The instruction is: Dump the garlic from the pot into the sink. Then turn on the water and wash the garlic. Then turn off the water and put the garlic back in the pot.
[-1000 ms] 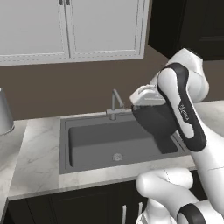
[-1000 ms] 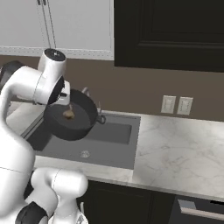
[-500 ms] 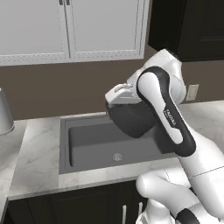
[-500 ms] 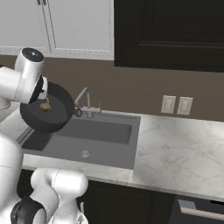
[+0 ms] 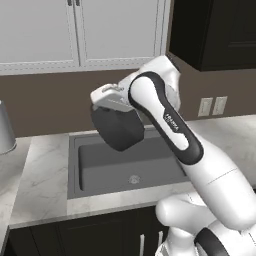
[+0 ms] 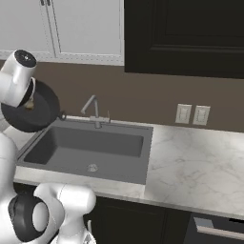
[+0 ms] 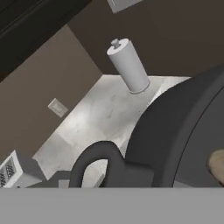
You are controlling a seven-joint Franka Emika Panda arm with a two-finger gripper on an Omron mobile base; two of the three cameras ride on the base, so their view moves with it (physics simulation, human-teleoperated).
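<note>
The black pot (image 5: 119,131) hangs in the air above the left half of the sink (image 5: 100,167), tipped steeply on its side. My gripper (image 5: 104,99) is shut on the pot's upper rim, by a loop handle (image 7: 92,161). The garlic (image 6: 29,105), a small tan lump, lies inside the tipped pot (image 6: 32,113), and it also peeks in as the tan garlic (image 7: 217,164) at the right edge of the hand view. Below, the dark basin (image 6: 90,143) holds only its silver drain (image 6: 92,167). The faucet (image 6: 94,108) stands behind the basin with no water running.
A paper towel roll (image 7: 129,65) stands on the marble counter left of the sink, its edge showing as the paper towel roll. Wall outlets (image 6: 191,114) sit above the right counter (image 6: 190,164). White cabinets (image 5: 75,30) hang overhead.
The arm has swung the pot leftward across the sink and tipped it further onto its side. The garlic has stayed inside the pot.
</note>
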